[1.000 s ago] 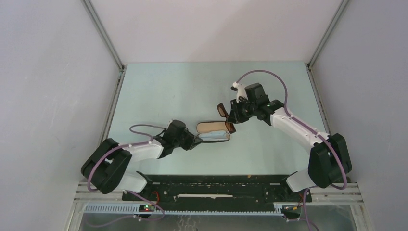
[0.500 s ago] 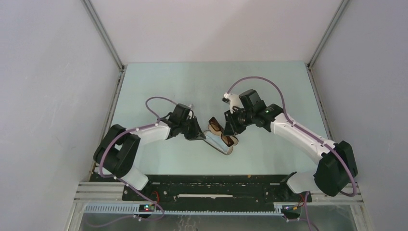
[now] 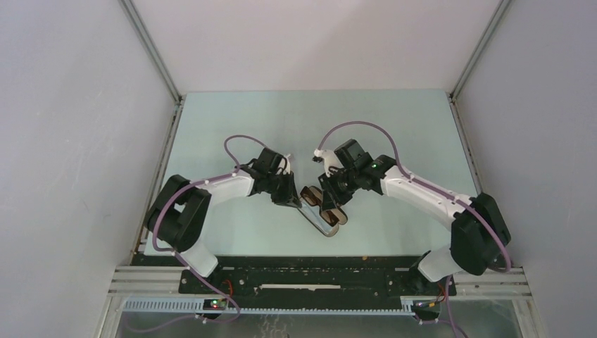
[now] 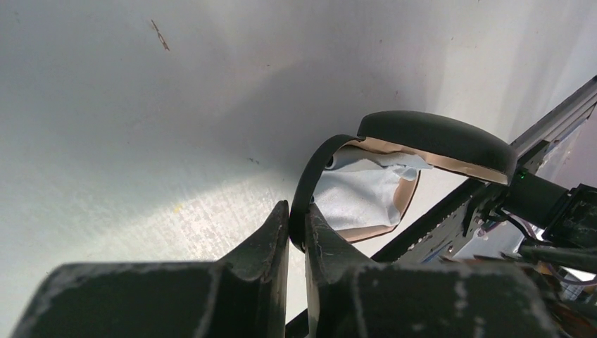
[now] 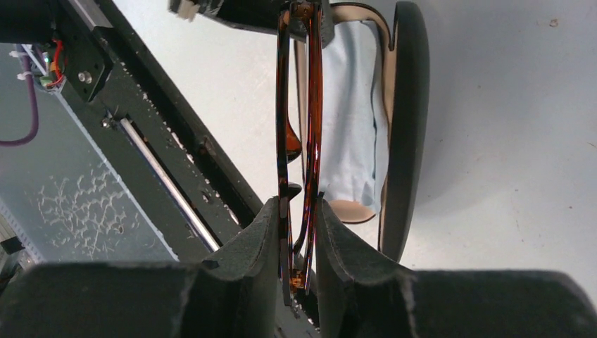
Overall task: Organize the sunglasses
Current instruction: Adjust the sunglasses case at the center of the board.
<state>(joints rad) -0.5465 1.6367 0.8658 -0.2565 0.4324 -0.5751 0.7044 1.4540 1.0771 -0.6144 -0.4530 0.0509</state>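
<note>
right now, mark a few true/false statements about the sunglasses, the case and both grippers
1. The right gripper is shut on the folded sunglasses. True.
2. The case is closed. False: it is open, with its tan lining showing.
3. The left gripper pinches the case's rim. True.
4. The case holds nothing. False: a pale cloth lies inside it.
</note>
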